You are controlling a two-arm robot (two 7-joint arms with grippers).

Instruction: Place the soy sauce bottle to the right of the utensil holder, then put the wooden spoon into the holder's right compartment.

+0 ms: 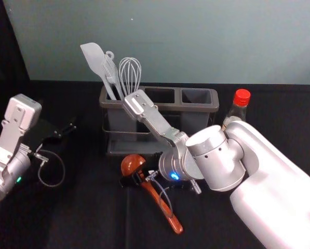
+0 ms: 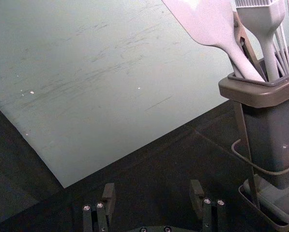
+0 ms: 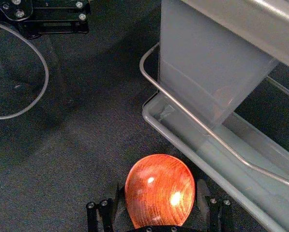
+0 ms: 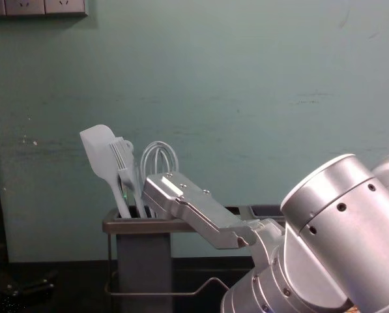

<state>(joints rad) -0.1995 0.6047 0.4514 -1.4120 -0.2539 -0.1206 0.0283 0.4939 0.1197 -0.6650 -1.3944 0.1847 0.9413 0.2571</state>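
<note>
The soy sauce bottle, clear glass with a bright red cap point(image 1: 238, 111), stands to the right of the utensil holder, a three-compartment rack with grey plastic cups and a brown-grey rim point(image 1: 199, 108). Part of the bottle is hidden behind the right arm.

The wooden spoon, reddish-brown and glossy with a round bowl point(image 1: 132, 164), lies on the black-covered table point(image 1: 92, 207) at the holder's near side. It lies diagonally – bowl toward the far left, handle toward the near right.

The right gripper point(image 1: 136, 179) is down at the spoon, near where the bowl meets the handle, its arm reaching in from the right across the holder's near side. In the right wrist view, the right gripper point(image 3: 159, 188) has its fingers spread wide, one on each side of the bowl; they are not closed on it.

The left gripper point(image 1: 66, 129) is idle, left of the holder and well apart from the spoon, its fingers spread with nothing between them.

In the holder's left compartment stand a pale flat spatula point(image 1: 94, 58), a pale toothed tool point(image 1: 110, 72) and a pale wire whisk point(image 1: 130, 75) – all heads up.
</note>
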